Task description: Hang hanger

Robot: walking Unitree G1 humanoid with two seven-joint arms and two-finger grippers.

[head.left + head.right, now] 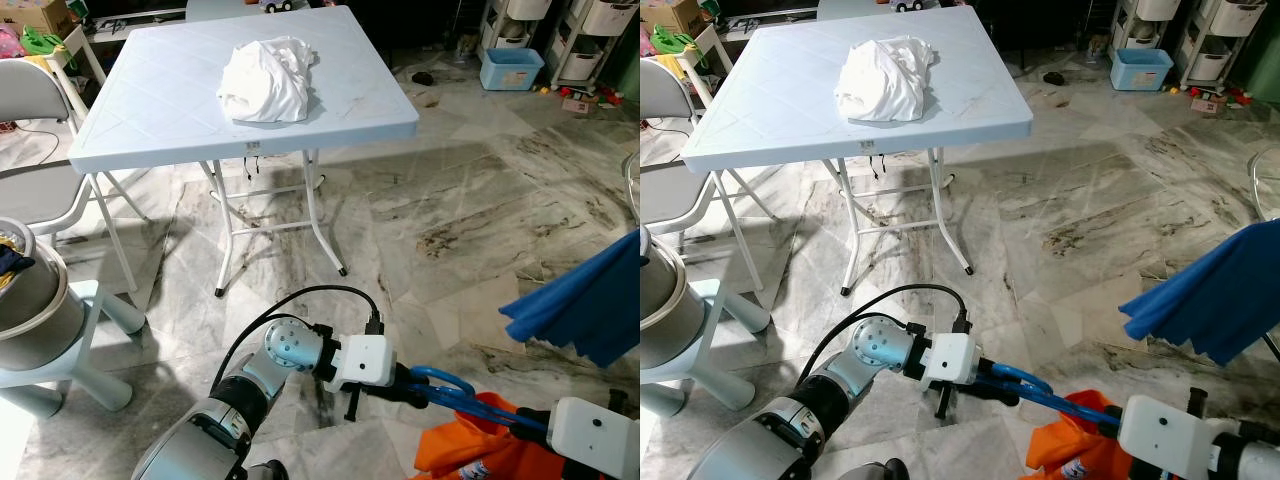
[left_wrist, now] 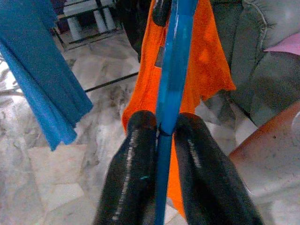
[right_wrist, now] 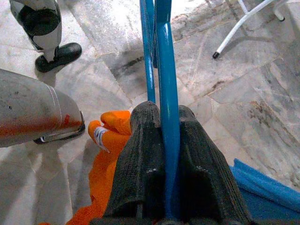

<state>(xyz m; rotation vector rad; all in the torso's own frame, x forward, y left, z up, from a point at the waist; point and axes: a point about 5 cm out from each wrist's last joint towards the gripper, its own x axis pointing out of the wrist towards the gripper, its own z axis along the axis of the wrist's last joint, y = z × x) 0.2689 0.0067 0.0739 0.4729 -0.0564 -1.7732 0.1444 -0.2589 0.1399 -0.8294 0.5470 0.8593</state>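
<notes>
A blue plastic hanger (image 1: 455,392) with an orange garment (image 1: 470,455) below it is held low in front of me, above the marble floor. My left gripper (image 1: 408,384) is shut on the hanger near its hook; in the left wrist view its fingers (image 2: 136,173) pinch the blue bar (image 2: 168,93) with the orange cloth (image 2: 201,70) behind. My right gripper (image 3: 164,154) is shut on the other part of the same hanger (image 3: 161,56), its white wrist (image 1: 595,435) at the lower right.
A blue cloth (image 1: 585,300) hangs at the right edge. A white folding table (image 1: 330,120) with a crumpled white garment (image 1: 265,80) stands ahead. A chair (image 1: 30,110) and a metal pot (image 1: 30,300) on a stool are at the left. Shelving and a blue bin (image 1: 510,68) are far right.
</notes>
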